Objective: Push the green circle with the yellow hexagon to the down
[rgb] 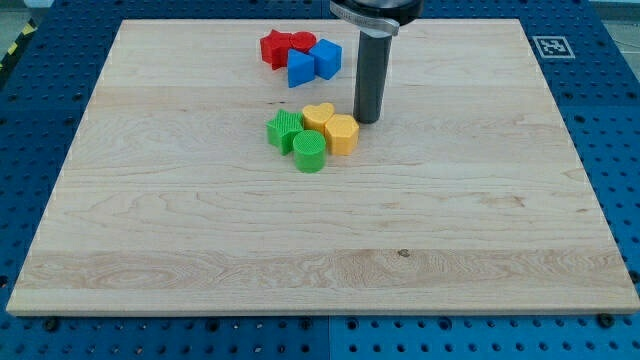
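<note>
Green circle, a ribbed round plastic block [310, 153], sits near the middle of the pale wooden board [180, 230], a little toward the view's top. It touches the yellow hexagon, a ribbed 6-sided plastic block [342, 134], which lies just to its upper right. My tip [367, 120], the lower end of the dark rod, stands just beside that hexagon on its right and slightly toward the view's top. The rig has no pincer, so nothing opens, closes or grasps; I only push.

Biggest risk, as I judge it: the cluster is tight. A yellow heart-shaped block [317, 117] touches the hexagon's upper left, and a second green ribbed block [285, 130], whose shape I cannot make out surely, touches the circle's upper left. Pushing from where I stand would drive the hexagon leftward into them rather than downward, dragging all 4 along.

Next: the hexagon meets the circle off-centre, so a downward shove could let the round block roll aside to the left and lose contact.

Smaller: I need to get above the hexagon, and the heart crowds that spot. The 2 blue blocks [313, 62] and the red blocks [282, 46] are well apart, no concern.

Writing: none readable; only a black-and-white square marker [549, 46] at the board's upper right corner.
</note>
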{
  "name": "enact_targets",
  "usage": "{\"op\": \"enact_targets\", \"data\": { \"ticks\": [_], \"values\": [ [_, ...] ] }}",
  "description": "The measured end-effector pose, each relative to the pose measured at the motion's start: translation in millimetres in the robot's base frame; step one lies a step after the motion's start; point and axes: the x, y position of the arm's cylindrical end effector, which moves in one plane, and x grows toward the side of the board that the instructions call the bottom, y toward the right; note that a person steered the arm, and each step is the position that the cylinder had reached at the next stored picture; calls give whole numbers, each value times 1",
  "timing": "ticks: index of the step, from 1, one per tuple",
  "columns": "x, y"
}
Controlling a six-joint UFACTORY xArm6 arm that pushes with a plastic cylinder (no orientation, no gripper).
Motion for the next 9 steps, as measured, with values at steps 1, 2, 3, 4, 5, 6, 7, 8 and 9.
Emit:
{"op": "enact_targets", "data": {
  "ticks": [1,2,3,4,5,6,7,8,9],
  "values": [
    [-3,16],
    [17,28],
    [15,15],
    [14,-2],
    [30,-13],
    [39,-18],
    [43,-18],
    [55,-23],
    [55,-24]
  ]
}}
